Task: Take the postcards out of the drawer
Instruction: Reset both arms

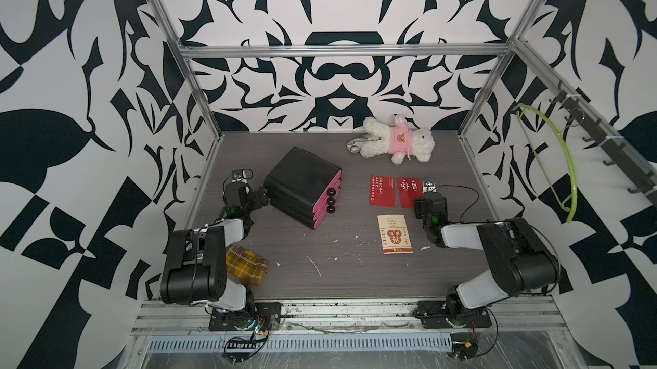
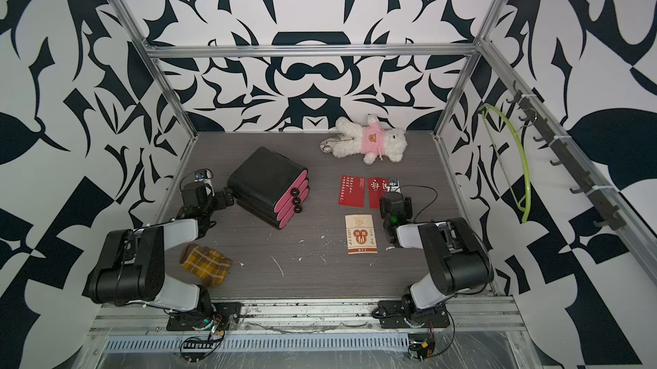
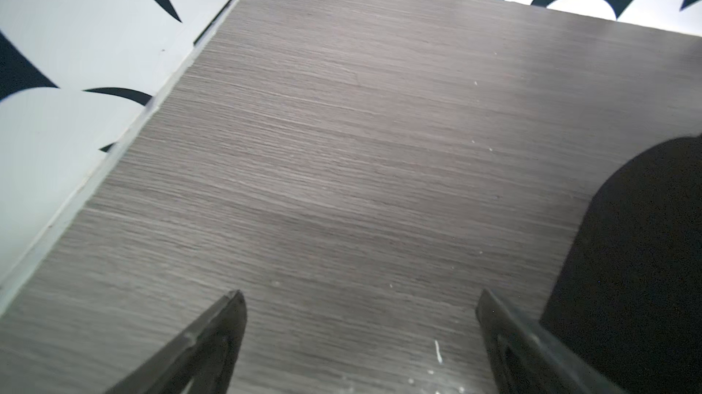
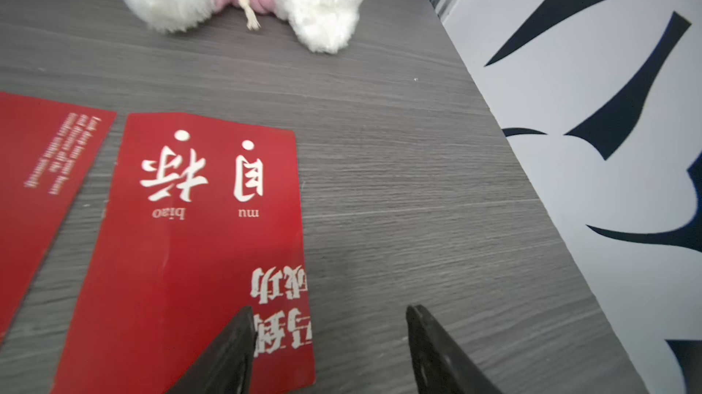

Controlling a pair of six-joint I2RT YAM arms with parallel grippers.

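Your left fingers (image 3: 212, 342) are spread wide over bare desk (image 3: 342, 145), with nothing between them. The black drawer unit (image 1: 302, 178) sits just beside them on the left half of the desk. Its three pink fronts, each with a black knob, look flush and closed in both top views.

On the other side, your right fingers (image 4: 228, 350) stand apart too, released and holding nothing. One finger hangs over the near corner of the red postcard with the big characters (image 4: 197, 240), and the other is over bare wood next to its edge. I cannot tell whether that finger touches the card.

That card lies flat on the desk. The red postcard with the fine print (image 1: 382, 191) lies flat right alongside it, a slim gap between them. The cream postcard (image 1: 395, 234), "GIVE UP" lettering showing, lies flat as well, nearer the arm bases and apart from the red pair. All three are out on the desk, well clear of the drawer unit.

Behind the red pair, a white teddy bear (image 1: 398, 141) in a pink top lies near the back edge. A yellow plaid cloth (image 1: 245, 266) is bunched beside your left arm, and a green hanger (image 1: 572, 178) hangs at the right wall.
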